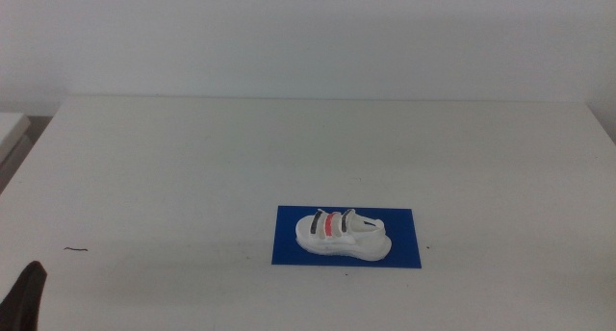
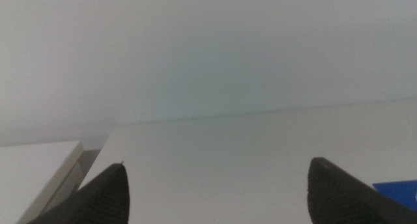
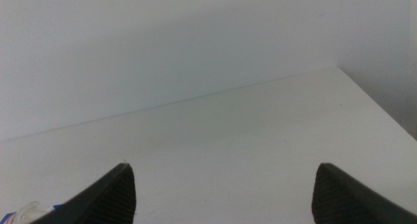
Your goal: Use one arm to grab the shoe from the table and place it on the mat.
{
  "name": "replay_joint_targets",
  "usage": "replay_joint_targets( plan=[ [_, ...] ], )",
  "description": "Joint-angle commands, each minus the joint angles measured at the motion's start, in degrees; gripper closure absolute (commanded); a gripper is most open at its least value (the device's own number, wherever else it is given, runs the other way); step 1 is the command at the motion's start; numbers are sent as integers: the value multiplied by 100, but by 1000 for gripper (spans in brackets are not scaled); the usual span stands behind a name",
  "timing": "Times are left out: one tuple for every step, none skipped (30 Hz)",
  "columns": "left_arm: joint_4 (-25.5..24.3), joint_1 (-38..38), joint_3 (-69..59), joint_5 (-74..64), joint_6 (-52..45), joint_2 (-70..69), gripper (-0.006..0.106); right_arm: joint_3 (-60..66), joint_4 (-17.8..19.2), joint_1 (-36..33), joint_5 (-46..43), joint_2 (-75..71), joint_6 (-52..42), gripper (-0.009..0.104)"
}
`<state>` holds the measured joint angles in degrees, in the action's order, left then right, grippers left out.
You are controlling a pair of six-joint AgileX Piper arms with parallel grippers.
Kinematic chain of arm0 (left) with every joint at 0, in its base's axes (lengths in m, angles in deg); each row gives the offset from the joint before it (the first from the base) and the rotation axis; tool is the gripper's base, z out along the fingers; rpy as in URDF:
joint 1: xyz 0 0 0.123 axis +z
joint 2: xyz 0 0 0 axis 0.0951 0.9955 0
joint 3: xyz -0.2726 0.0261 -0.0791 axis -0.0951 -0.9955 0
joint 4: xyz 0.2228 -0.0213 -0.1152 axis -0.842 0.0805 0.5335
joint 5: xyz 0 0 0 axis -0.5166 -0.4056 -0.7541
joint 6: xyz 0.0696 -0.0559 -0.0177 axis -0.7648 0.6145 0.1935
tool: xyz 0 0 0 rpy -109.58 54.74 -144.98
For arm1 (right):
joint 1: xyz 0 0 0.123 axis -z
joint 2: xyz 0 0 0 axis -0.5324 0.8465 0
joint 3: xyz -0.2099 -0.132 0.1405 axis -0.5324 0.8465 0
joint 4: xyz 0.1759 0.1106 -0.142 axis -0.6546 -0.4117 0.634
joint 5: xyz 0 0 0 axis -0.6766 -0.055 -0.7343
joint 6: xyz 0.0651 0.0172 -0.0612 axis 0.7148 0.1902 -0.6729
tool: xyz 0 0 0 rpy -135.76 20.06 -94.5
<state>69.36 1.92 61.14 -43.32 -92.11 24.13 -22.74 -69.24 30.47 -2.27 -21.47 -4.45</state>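
Note:
The white shoe (image 1: 343,236) with two dark grey straps and one red strap lies on its sole on the blue mat (image 1: 404,244), at the front middle of the white table (image 1: 308,148). No gripper touches it. The left gripper (image 1: 27,294) shows only as a dark tip at the bottom left corner of the middle view, far from the shoe. In the left wrist view the left gripper (image 2: 219,164) is open and empty, with a corner of the mat (image 2: 399,191) beside one jaw. The right gripper (image 3: 224,165) is open and empty. It is out of the middle view.
A small dark squiggle mark (image 1: 77,248) lies on the table at the front left. A lower white surface (image 1: 12,129) stands beyond the table's left edge, also in the left wrist view (image 2: 36,168). A white wall rises behind the table.

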Motion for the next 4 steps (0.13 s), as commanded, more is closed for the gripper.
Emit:
replay_joint_targets(
  plan=[
    [-41, 5, 0, -34, 55, -22, 7, 14, 22, 0, -45, -27, -13, 16],
    [-41, 5, 0, -15, 55, -22, 7, 14, 22, 0, -45, -27, -13, 16],
    [-41, 5, 0, -15, 55, -22, 7, 14, 22, 0, -45, -27, -13, 16],
    [-41, 5, 0, -15, 55, -22, 7, 14, 22, 0, -45, -27, -13, 16]
  ],
)
